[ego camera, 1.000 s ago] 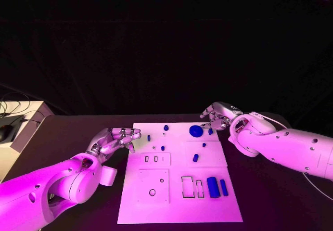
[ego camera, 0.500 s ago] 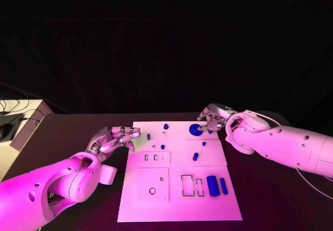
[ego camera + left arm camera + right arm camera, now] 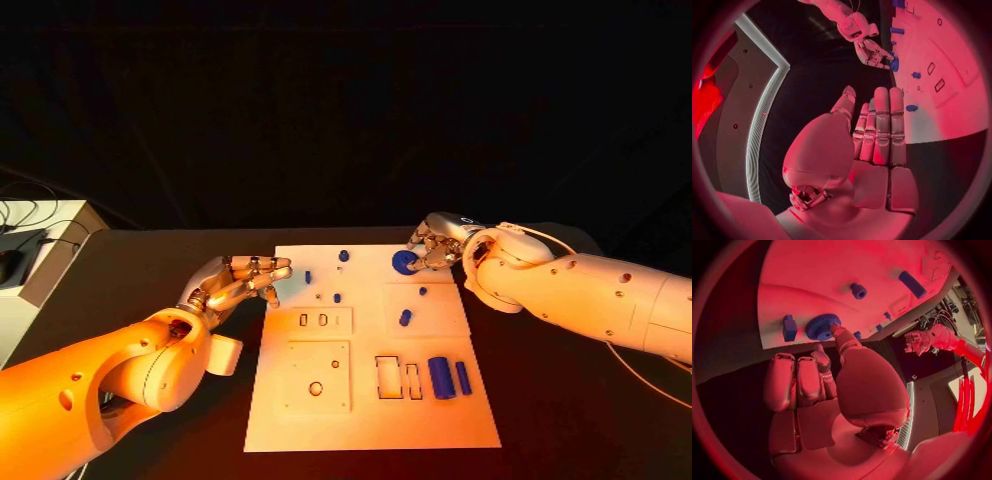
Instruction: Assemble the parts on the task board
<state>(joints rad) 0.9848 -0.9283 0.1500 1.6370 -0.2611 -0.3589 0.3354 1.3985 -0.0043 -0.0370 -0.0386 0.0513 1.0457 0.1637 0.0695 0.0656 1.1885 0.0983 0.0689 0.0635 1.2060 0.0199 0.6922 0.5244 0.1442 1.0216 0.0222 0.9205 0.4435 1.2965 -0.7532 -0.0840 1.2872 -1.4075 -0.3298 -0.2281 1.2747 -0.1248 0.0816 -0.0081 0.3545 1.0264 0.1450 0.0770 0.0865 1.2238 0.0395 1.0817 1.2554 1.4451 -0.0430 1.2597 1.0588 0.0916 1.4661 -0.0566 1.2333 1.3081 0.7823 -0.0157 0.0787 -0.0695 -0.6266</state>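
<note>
Here the task board [image 3: 372, 400] lies flat in the middle of the black table [image 3: 144, 270], with small blue parts scattered over it. At its far edge sits a round blue gear [image 3: 405, 262], toothed at the rim as the right wrist view shows [image 3: 821, 326]. The right hand [image 3: 434, 246] is at that far right corner of the board, directly beside the gear; in its own wrist view the thumb tip [image 3: 837, 332] reaches the gear's rim and seems to touch it, while the other fingers [image 3: 795, 377] lie side by side, short of the board's edge and off the gear. Nothing is gripped in it. A small blue block [image 3: 789, 327] stands just beside the gear, and a small blue peg [image 3: 858, 290] stands farther in on the board.

The left hand [image 3: 235, 282] is off the board's left edge, near its far corner, well apart from the gear. Its fingers [image 3: 882, 125] are straight and pressed together, its thumb out to the side, and it holds nothing. Two longer blue bars [image 3: 450, 377] lie side by side toward the board's near right.
</note>
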